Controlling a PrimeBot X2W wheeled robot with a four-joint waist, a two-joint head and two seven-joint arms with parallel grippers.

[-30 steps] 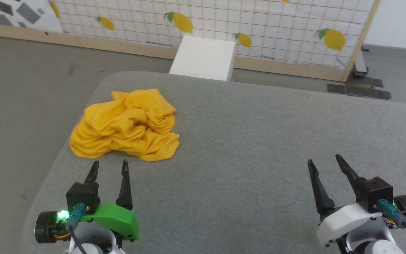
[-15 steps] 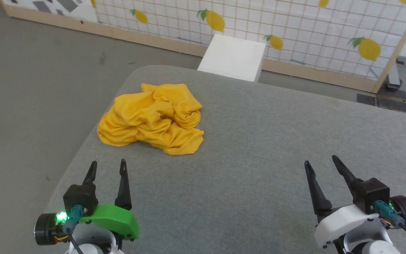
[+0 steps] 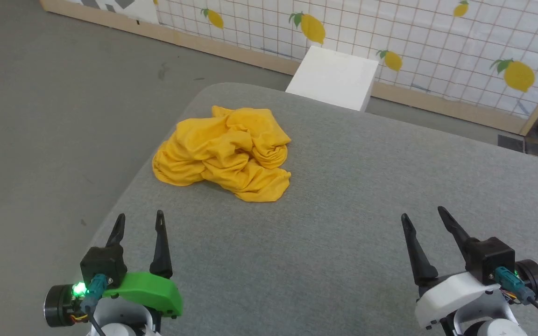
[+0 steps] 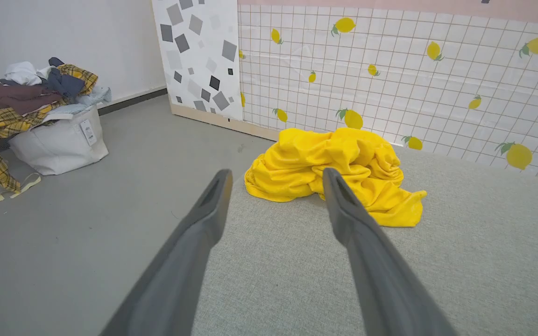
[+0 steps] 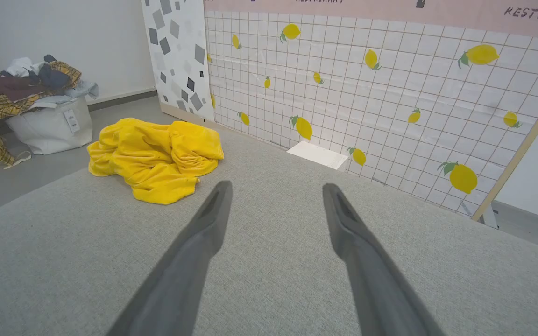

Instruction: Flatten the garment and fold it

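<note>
You are at the reach, with nothing yet grasped; the garment (image 3: 222,149) lies in a crumpled, plain-yellow heap on the far left part of the grey table (image 3: 343,224), close to its left edge and well apart from both grippers. Start on the left; your left gripper (image 3: 139,214) is the nearer one and points almost straight at the heap, so I judge it should lead. Aim for a loose outer edge, such as the flap at the near right of the pile, rather than the bunched middle, where you would likely pinch several layers; then draw the cloth rightward onto the bare centre of the table, away from the drop at the left edge. The right gripper (image 3: 422,212) has much further to travel, so bring it across before you lift.

As for the jaws: on the left they stand moderately apart, holding nothing and touching no cloth; on the right they stand apart the same way, likewise empty.
</note>
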